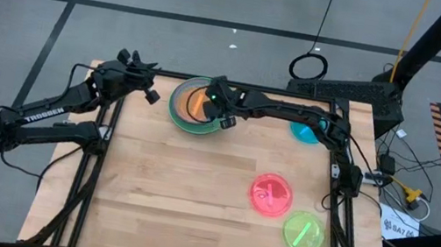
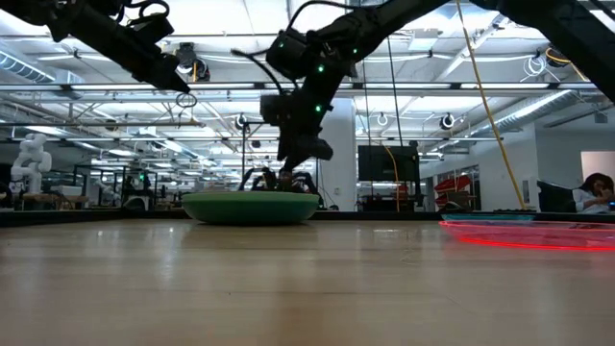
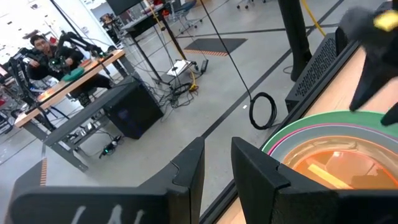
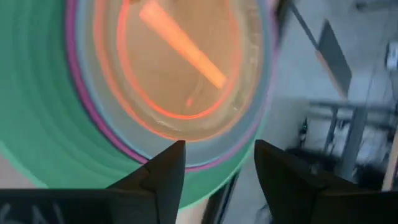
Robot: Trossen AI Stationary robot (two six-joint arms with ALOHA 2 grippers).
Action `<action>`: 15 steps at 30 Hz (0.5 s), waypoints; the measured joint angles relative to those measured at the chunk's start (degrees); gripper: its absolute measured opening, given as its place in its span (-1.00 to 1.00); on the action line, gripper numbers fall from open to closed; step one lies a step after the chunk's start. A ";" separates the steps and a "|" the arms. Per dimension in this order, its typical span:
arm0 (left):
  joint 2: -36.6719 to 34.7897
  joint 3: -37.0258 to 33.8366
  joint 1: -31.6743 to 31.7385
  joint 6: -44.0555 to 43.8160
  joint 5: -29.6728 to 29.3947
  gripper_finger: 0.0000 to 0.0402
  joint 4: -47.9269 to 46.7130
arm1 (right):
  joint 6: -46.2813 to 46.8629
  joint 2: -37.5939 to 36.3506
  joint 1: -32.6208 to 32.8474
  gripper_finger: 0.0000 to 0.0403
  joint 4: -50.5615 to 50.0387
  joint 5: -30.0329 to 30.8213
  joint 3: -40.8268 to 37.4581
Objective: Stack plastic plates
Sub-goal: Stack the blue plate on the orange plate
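Up at the far edge of the table, left of its middle: one stack of plastic plates, dark green plate outermost, a thin magenta rim and a pale layer nested inside, translucent orange plate on top. Four plates countable in that stack by their rims; anything deeper hidden.

Directly over the stack: right gripper, reaching in from the right edge, fingers apart and clear of the plates, tips hanging above the stack's rim with the orange plate lying just beyond the gap between them. In the low view, gripper poised just above the green plate, contact impossible to judge.

Elsewhere, three loose small plates, one of each colour: pink plate toward the right of the middle, lime plate just beside it nearer the front right corner, teal plate at the far right corner, partly under the right arm.

Beyond the far left corner, raised off the table: left gripper, fingers slightly apart, empty, beside the stack's edge.
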 joint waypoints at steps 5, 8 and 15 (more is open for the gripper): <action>0.00 0.00 0.00 -0.84 0.02 -0.56 -0.02 | 20.09 -2.48 0.20 -0.13 -1.66 0.19 0.07; 0.00 0.00 -0.02 -2.16 0.02 -0.56 -0.19 | 32.44 -3.03 0.20 -0.18 -6.65 0.12 0.07; 0.00 0.00 -0.04 -4.44 0.04 -0.56 -1.52 | 47.90 -3.09 1.74 -0.25 -20.42 0.10 0.07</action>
